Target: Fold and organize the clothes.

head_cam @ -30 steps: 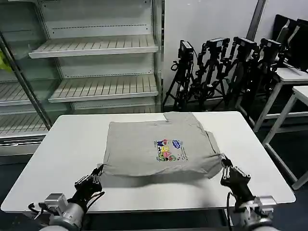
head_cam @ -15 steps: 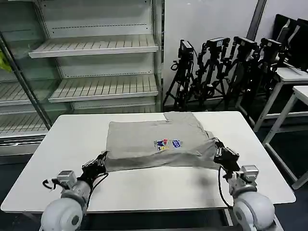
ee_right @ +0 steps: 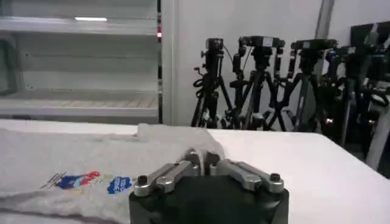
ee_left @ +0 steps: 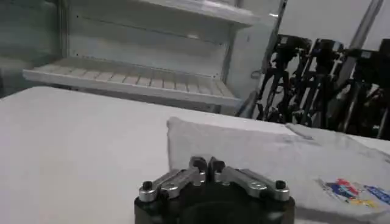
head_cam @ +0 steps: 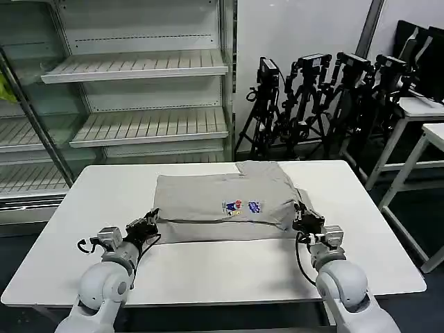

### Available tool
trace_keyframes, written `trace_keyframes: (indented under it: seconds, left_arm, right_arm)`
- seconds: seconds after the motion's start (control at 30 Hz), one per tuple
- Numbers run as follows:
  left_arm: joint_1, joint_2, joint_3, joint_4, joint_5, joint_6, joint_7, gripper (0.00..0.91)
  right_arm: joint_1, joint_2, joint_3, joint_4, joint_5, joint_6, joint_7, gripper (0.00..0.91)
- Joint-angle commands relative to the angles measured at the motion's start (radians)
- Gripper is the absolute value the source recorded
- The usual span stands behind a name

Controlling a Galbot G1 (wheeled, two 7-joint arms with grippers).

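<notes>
A light grey shirt [head_cam: 201, 198] lies in the middle of the white table [head_cam: 208, 270], its near edge turned over towards the far side. The small multicoloured chest print [head_cam: 241, 207] is half covered by the fold. My left gripper [head_cam: 149, 222] is shut on the shirt's near left corner, low over the table. My right gripper [head_cam: 302, 215] is shut on the near right corner. The left wrist view has the shut left gripper [ee_left: 206, 164] against the shirt [ee_left: 262, 152]. In the right wrist view a ridge of shirt [ee_right: 73, 158] is pinched in the right gripper [ee_right: 202, 159].
Open white shelving [head_cam: 139, 69] stands behind the table on the left. A row of black camera tripods [head_cam: 326, 97] lines the wall at the back right. Another white table [head_cam: 423, 107] stands at the far right. Bare tabletop lies on every side of the shirt.
Both grippers have carried the shirt's near edge away from me, over the shirt. The fold now covers the lower half of the print. The grippers have drawn closer together.
</notes>
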Motion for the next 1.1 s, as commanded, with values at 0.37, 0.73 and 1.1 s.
trace_keyframes:
  seconds: [0.37,0.73,1.1]
  left_arm:
    - [0.153,-0.018,-0.066,-0.084,-0.008,-0.005,-0.001,0.907]
    - [0.184,-0.043,-0.060,-0.051,-0.027,-0.005,-0.004,0.373]
    - [0.162,-0.039,-0.049,-0.013,-0.025,-0.032,-0.005,0.010]
  right_arm:
    - [-0.166,-0.002,0.098,0.089,-0.067,0.053,-0.015,0.907]
    - [-0.169,0.016,0.102,-0.023,-0.065,0.040,-0.007,0.907]
    - [-0.154,0.015,0.085,-0.050,-0.037,0.021,0.001,0.000]
